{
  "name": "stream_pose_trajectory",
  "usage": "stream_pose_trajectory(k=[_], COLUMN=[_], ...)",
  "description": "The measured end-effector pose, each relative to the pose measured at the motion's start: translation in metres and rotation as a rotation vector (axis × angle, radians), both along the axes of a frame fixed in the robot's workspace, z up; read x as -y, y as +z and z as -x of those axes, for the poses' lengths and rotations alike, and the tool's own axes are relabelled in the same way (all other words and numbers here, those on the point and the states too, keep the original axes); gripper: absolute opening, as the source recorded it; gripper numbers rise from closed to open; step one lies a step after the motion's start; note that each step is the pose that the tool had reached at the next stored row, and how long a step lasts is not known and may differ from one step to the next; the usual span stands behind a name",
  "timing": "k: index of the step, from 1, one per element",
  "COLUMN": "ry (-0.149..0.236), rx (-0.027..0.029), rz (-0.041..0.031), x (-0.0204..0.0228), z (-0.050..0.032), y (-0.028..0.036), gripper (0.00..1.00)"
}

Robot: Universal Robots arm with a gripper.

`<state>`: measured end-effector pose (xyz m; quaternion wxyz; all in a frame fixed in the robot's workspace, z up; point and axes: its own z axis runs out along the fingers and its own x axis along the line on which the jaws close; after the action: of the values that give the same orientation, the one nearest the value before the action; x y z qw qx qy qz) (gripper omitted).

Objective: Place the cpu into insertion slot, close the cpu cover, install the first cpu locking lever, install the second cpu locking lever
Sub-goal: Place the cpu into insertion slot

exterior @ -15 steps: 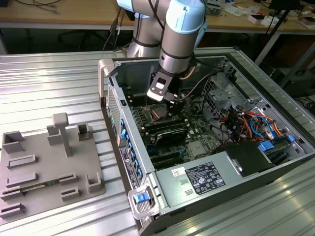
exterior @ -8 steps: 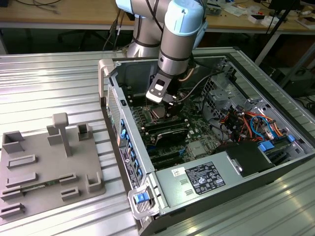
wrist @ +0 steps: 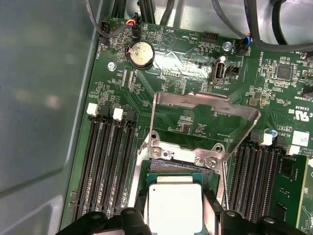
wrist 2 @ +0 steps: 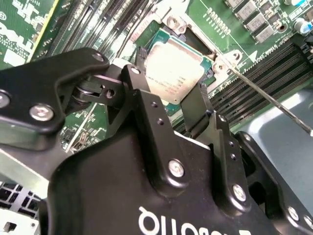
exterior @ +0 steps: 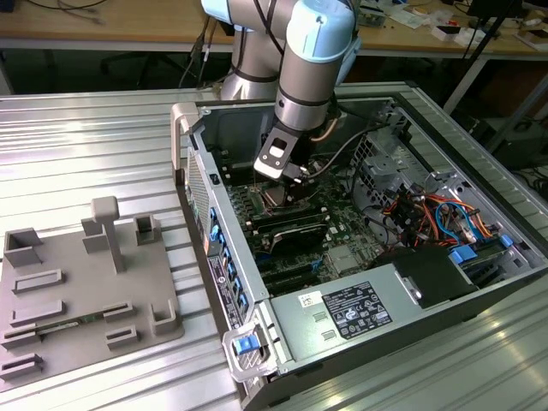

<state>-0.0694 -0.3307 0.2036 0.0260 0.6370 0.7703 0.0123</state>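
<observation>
The cpu [wrist: 174, 209] is a silver square chip, and my gripper [wrist: 174, 211] is shut on it, one black finger [wrist 2: 141, 93] on each of two opposite sides. It hangs right over the insertion slot [wrist: 171, 168], whose dark far part shows past the chip's edge; whether the chip touches the socket I cannot tell. The cpu cover [wrist: 210, 99] stands raised on its hinge beyond the slot. A thin locking lever [wrist 2: 266, 95] juts out free beside the socket. In the exterior view the gripper [exterior: 287, 181] is low inside the open computer case, over the board.
Long black memory slots [wrist: 105, 161] flank the socket on both sides. A coin battery [wrist: 140, 53] lies beyond the cover. The grey power supply [exterior: 351, 312] and bundled cables [exterior: 428, 214] crowd the case. A grey fixture plate [exterior: 77, 291] lies on the table at the exterior view's left.
</observation>
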Motion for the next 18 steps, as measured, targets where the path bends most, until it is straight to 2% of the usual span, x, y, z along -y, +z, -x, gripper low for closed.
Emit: stream_pose_trajectory(k=[1,3,6,10,12,15,18], ry=[0.0,-0.006,-0.055,-0.086,-0.137,-0.191,-0.208], rx=[-0.0002,-0.0001,-0.0003,-0.0002,-0.0004,-0.0003,-0.0003], rz=[0.0004,0.0003,0.0006,0.0004,0.0006,0.0006,0.0006], x=[0.0001,0.0,0.0,-0.0003,-0.0003,-0.0003,-0.0004], z=[0.0,-0.0001,-0.0003,-0.0028,-0.0029,-0.0029,-0.0029], y=[0.002,0.0019,0.0018,0.0012,0.0011,0.0008,0.0004], gripper=[0.53,0.53,0.53,0.53,0.53,0.53,0.53])
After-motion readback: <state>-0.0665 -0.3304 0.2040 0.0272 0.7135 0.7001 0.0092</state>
